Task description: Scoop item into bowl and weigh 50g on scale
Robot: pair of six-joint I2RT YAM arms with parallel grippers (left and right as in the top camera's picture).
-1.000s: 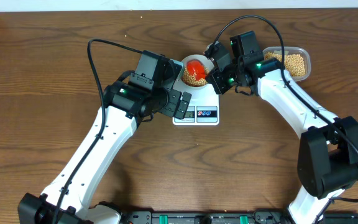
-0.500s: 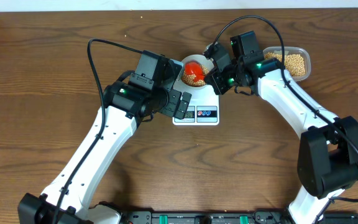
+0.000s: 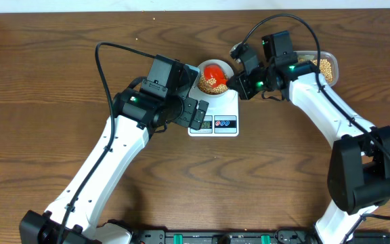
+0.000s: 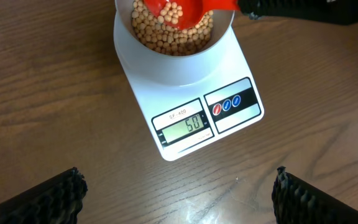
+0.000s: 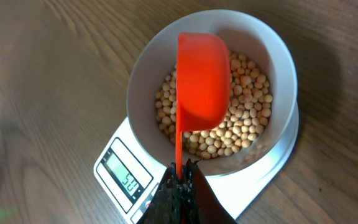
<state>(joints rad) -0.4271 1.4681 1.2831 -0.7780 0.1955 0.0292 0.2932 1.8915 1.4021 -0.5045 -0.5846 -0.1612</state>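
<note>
Now R gripper (image 5: 180, 168) clamped on red scoop (image 5: 202, 78) handle, scoop over bowl (image 5: 278, 56). Beans (image 5: 247, 81) in bowl on scale (image 4: 241, 68), display (image 4: 185, 124) reads 50. L gripper (image 4: 176, 186) wide open, empty. Lift scoop clear gently: no bowl bump, no stray beans.

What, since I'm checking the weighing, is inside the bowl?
Beans lie in the bowl, with a red scoop over them. The beans under the scoop and the bowl's floor are covered, so they cannot be seen.

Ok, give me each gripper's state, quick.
Left gripper: open, holding nothing.
Right gripper: shut on the red scoop, by its handle.
</note>
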